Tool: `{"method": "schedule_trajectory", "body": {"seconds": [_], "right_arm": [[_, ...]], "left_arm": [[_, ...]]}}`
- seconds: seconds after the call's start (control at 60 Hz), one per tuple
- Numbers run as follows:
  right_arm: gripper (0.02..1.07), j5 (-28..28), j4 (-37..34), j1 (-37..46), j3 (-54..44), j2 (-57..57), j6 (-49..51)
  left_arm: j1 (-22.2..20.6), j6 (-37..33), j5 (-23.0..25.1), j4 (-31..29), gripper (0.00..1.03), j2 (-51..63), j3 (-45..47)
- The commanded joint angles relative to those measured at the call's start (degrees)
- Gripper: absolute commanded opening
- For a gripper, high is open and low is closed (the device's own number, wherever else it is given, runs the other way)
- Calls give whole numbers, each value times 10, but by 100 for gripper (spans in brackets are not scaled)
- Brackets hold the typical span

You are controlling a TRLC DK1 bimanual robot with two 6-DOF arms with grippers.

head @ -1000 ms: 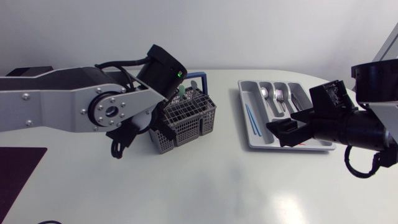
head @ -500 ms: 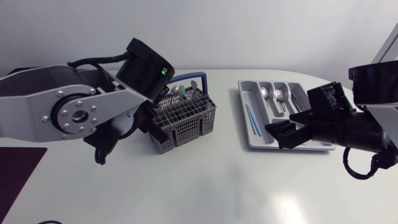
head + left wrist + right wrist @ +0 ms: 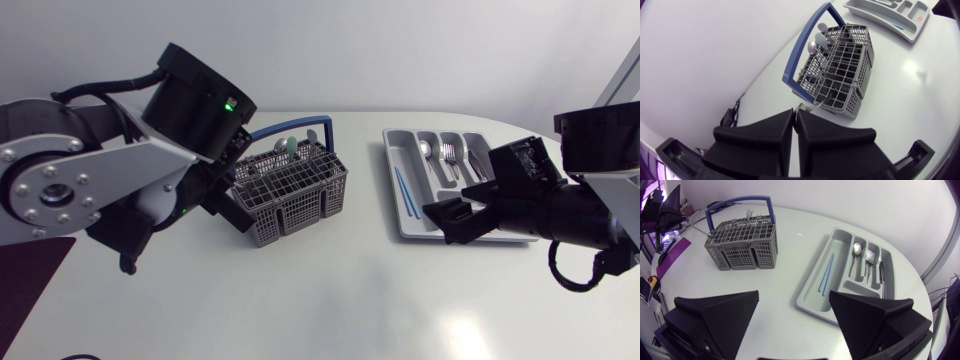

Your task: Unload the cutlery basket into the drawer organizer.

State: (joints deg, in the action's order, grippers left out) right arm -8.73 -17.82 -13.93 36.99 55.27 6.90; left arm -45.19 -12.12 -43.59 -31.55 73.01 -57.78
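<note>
The cutlery basket [image 3: 295, 190] stands on the table near the middle of the head view. The drawer organizer [image 3: 392, 150], which holds some cutlery, is well apart toward my right arm. My left arm crowds the basket's corner, and I judge that a skewed pull could drag or tip the light basket. The right gripper [image 3: 450, 215] hangs at the organizer's front edge, where it could get in the way of a drop-off.

In the left wrist view, the left gripper [image 3: 795, 112] has its fingers pressed almost together. A thin grey piece [image 3: 812, 104] runs from their tips to the basket just ahead and appears pinched. Held so near its end, it might slip or snag in the mesh.

In the right wrist view, the right gripper's fingers are spread wide with nothing between them. The organizer lies just ahead and the basket farther off.
</note>
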Motion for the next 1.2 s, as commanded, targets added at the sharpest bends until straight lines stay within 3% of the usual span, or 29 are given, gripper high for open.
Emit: {"method": "schedule_trajectory", "body": {"seconds": [0.0, 0.35, 0.433, 0.6, 0.7, 0.9, 1.183], "right_arm": [[103, 6, 2, -6, -8, -5, -2], [103, 20, 3, -42, -3, -24, 6], [103, 41, 6, -72, -3, -40, 20], [103, 101, 17, -141, -10, -75, 78], [103, 116, 11, -164, -4, -84, 97], [102, 108, -13, -228, 2, -107, 127], [99, 114, 6, -293, -1, -87, 153]], "left_arm": [[-10, -13, -11, -14, 4, -22, 8], [-28, -24, -8, -56, 4, -80, -68], [-39, -19, 16, -62, 4, -84, -90], [-27, 23, 142, -64, 4, -72, -119], [-1, 43, 253, -49, 4, -40, -125], [30, 63, 382, -41, 4, 23, -142], [46, 86, 523, -34, 4, 101, -179]]}}
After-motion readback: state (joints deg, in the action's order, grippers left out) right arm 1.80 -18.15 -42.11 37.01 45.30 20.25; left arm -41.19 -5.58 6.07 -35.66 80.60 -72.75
